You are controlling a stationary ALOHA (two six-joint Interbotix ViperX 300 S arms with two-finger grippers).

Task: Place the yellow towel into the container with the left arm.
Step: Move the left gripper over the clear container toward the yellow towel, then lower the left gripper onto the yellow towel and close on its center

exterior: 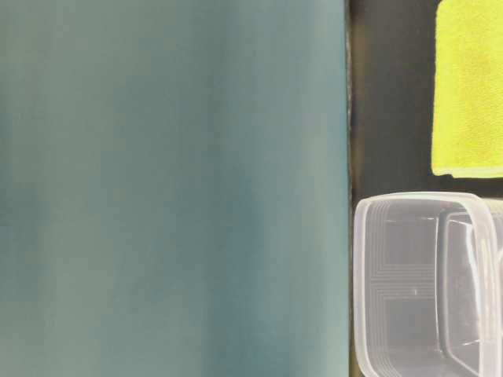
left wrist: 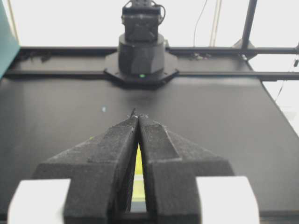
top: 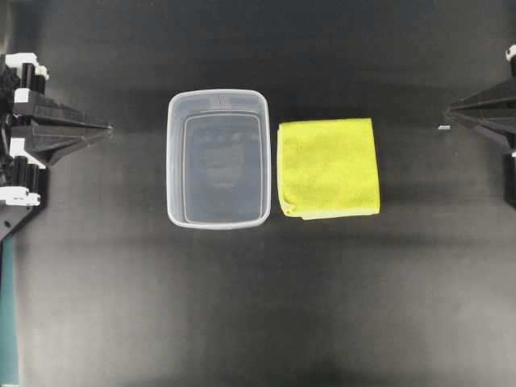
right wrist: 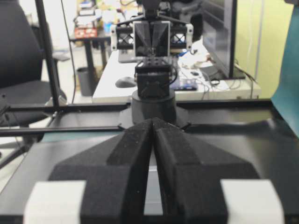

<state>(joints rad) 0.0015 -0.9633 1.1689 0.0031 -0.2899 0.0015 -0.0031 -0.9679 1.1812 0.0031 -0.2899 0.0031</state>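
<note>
Both hands pinched empty; yellow towel [top: 328, 168] lies beyond container [top: 218, 97] from left hand [top: 106, 127].

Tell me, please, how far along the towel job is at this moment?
Nothing is done yet: the yellow towel lies folded on the table beside the empty container. Nothing is in hand; the left hand is shut and parked away from both. Picking up and placing remain.

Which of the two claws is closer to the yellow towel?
Right. The right gripper sits just beyond the towel; the left gripper is across the tub.
</note>
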